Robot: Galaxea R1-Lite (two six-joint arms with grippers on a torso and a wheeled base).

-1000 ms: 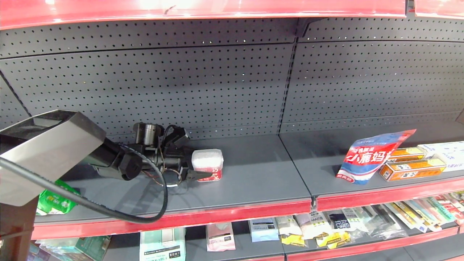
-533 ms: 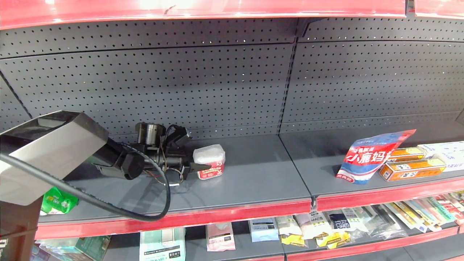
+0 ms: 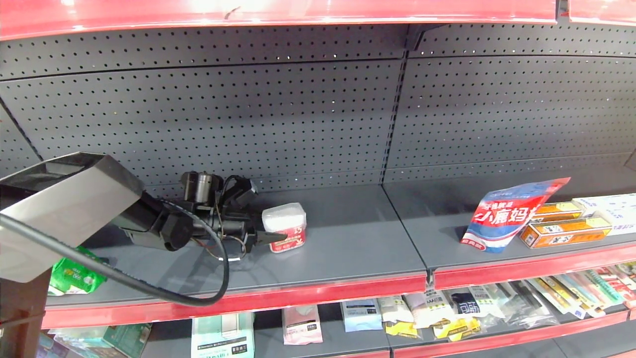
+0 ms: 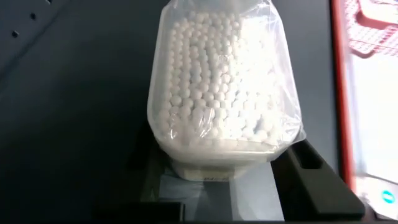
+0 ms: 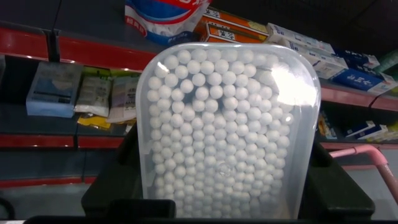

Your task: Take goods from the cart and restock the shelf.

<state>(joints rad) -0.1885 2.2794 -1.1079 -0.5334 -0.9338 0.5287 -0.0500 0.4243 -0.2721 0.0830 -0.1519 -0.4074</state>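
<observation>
Clear plastic tub of white cotton swabs with a red label [image 3: 285, 219] | resting on grey metal shelf [image 3: 348, 238], well left of red-and-blue foil pouch [image 3: 507, 214] | left pincer [image 3: 276, 233] clamped on its sides, likely steadying it upright for release | right pincer [image 5: 224, 186] clamped on second clear swab tub [image 5: 227, 112], held back from the pouch, probably next to shelve

Swab box [image 3: 284, 226] sits on shelf [image 3: 348, 251], left of pouch [image 3: 507, 214] and cartons [image 3: 564, 231].
</observation>
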